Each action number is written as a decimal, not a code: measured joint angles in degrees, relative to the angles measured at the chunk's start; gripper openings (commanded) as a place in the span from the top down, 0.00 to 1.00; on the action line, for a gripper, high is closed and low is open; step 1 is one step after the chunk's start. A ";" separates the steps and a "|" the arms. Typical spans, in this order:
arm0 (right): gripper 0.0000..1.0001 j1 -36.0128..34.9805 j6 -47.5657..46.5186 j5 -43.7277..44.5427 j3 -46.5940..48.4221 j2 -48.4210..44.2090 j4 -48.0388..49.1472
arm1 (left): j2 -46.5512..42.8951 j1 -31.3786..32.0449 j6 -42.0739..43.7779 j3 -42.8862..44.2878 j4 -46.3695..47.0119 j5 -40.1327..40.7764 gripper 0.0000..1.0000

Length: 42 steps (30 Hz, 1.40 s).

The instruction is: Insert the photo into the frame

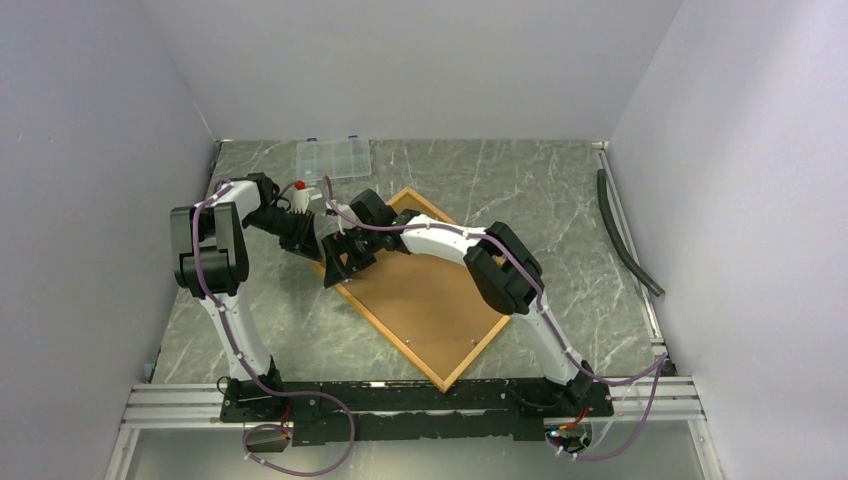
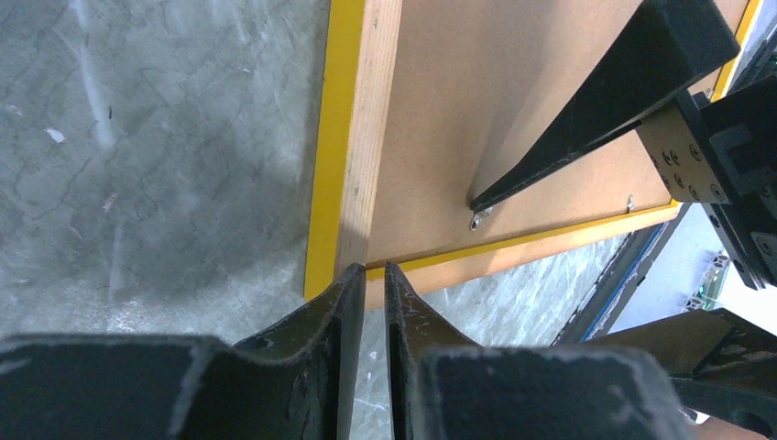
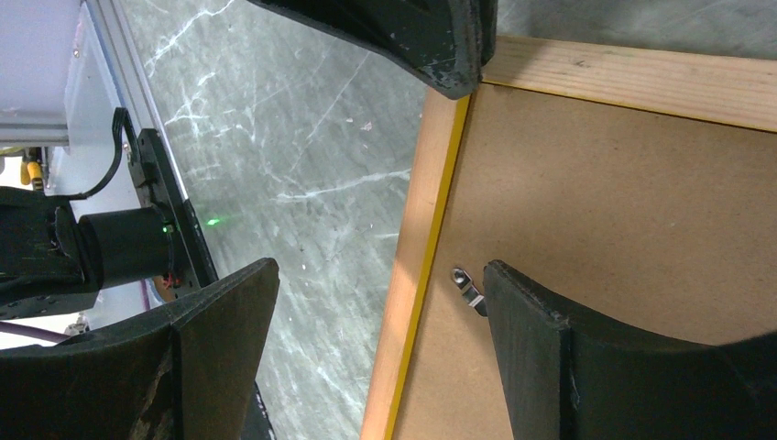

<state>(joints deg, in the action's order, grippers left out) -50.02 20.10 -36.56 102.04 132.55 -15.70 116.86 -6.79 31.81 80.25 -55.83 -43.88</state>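
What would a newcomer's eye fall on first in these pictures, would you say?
First the yellow-bordered frame, lying back up in the middle of the table with its brown backing board showing. Both arms meet at its leftmost corner: the left tool, nearly closed, sits at the corner itself. The right tool stands wide open astride the edge, one finger beside a small metal clip.

Three plain, pale lilac-grey walls close the space: a left wall [image 1: 90, 150] and a right wall [image 1: 750, 150] to either side of the jaws, and a back wall [image 1: 410, 70] beyond them. Beneath the jaws spreads the surface [image 1: 540, 180], grey-green with white marble veins, softly and evenly lit. Aluminium rails [image 1: 180, 405] run on the near side of the jaws. A black hose [image 1: 620, 235] lies well to their right, along the wall.
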 measured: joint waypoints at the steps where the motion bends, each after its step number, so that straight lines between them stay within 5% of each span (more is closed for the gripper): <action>1: 0.15 -0.11 0.00 -0.02 -0.46 -0.07 0.61 | 0.00 0.00 0.02 0.00 0.00 0.00 0.78; 42: 0.20 -1.42 4.04 -1.97 -5.68 -3.02 2.84 | 0.00 -0.11 -0.17 -0.13 0.33 0.00 0.82</action>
<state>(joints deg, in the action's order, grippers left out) -51.44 24.14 -38.52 96.36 129.54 -12.86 116.86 -6.90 31.64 80.12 -55.51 -43.88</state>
